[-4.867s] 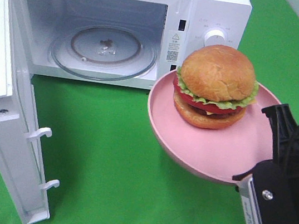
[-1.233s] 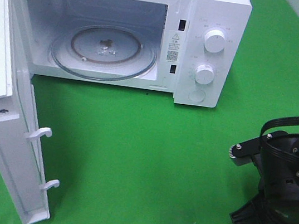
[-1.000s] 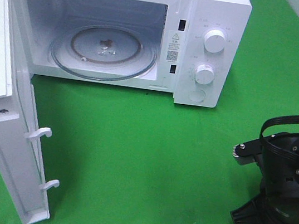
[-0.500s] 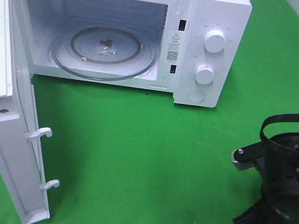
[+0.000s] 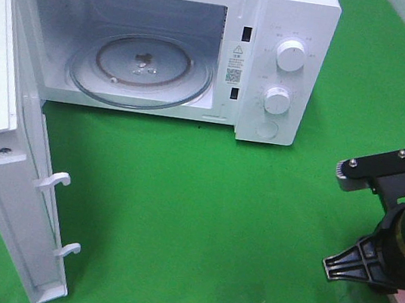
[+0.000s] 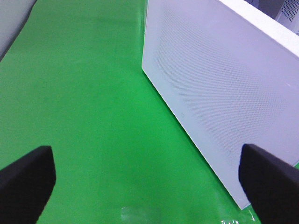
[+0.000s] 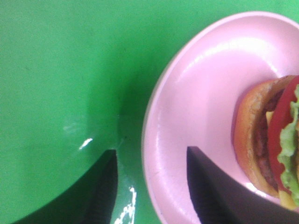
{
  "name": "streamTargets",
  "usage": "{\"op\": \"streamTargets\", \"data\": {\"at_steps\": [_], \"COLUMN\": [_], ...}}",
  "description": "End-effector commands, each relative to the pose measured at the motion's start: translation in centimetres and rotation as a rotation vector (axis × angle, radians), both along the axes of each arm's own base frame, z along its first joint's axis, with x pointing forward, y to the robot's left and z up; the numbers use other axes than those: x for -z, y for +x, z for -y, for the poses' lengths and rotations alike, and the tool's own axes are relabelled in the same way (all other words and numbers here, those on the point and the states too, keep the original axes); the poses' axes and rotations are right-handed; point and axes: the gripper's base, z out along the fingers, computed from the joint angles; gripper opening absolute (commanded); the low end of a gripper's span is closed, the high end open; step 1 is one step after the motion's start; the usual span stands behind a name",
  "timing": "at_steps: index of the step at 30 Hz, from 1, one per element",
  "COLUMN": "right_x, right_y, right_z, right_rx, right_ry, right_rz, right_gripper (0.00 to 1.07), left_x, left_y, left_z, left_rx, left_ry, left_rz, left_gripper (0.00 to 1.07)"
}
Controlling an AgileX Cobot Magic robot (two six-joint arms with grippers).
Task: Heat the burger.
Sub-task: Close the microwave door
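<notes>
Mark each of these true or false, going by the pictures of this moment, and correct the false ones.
1. The microwave door is open. True.
2. The burger sits on the glass turntable. False: the turntable is bare; the burger is on the pink plate.
3. The right hand has one finger over the plate and one outside its rim. True.
4. The left hand holds the microwave door. False: it is wide open with nothing between its fingers.
5. The table cover is blue. False: it is green.
</notes>
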Motion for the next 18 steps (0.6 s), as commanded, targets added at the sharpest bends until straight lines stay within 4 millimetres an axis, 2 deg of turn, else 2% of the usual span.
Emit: {"op": "streamTargets", "data": {"at_steps": [1, 2, 5, 6, 11, 13, 14, 17, 18], "right_x": [-2.2, -2.2, -4.2, -4.2, -6.8, -7.5, -8.3, -8.7, -9.3], "right_y": [-0.5, -0.5, -1.5, -1.5, -3.3, -3.9, -4.6, -4.9, -5.5], "right_z": [0.3, 0.3, 0.7, 0.7, 1.3, 1.5, 1.7, 1.9, 2.2], "right_rx": [0.001, 0.001, -0.021, -0.021, -0.099, -0.156, -0.211, -0.229, -0.266], "right_ry": [0.072, 0.072, 0.150, 0.150, 0.252, 0.272, 0.290, 0.299, 0.309], "right_rz": [0.050, 0.050, 0.089, 0.089, 0.121, 0.130, 0.149, 0.161, 0.174], "right_gripper": [0.50, 0.50, 0.50, 0.50, 0.51, 0.55, 0.62, 0.66, 0.75], "left_x": [0.0, 0.0, 0.0, 0.0, 0.0, 0.0, 0.0, 0.0, 0.0], "left_y": [-0.2, -0.2, -0.2, -0.2, -0.2, -0.2, -0.2, -0.2, -0.2], "left_z": [0.0, 0.0, 0.0, 0.0, 0.0, 0.0, 0.0, 0.0, 0.0], "left_rx": [-0.002, -0.002, -0.002, -0.002, -0.002, -0.002, -0.002, -0.002, -0.002], "left_ry": [0.000, 0.000, 0.000, 0.000, 0.000, 0.000, 0.000, 0.000, 0.000], "left_rz": [0.023, 0.023, 0.023, 0.023, 0.023, 0.023, 0.023, 0.023, 0.023], "left_gripper": [1.00, 1.00, 1.00, 1.00, 1.00, 1.00, 1.00, 1.00, 1.00]}}
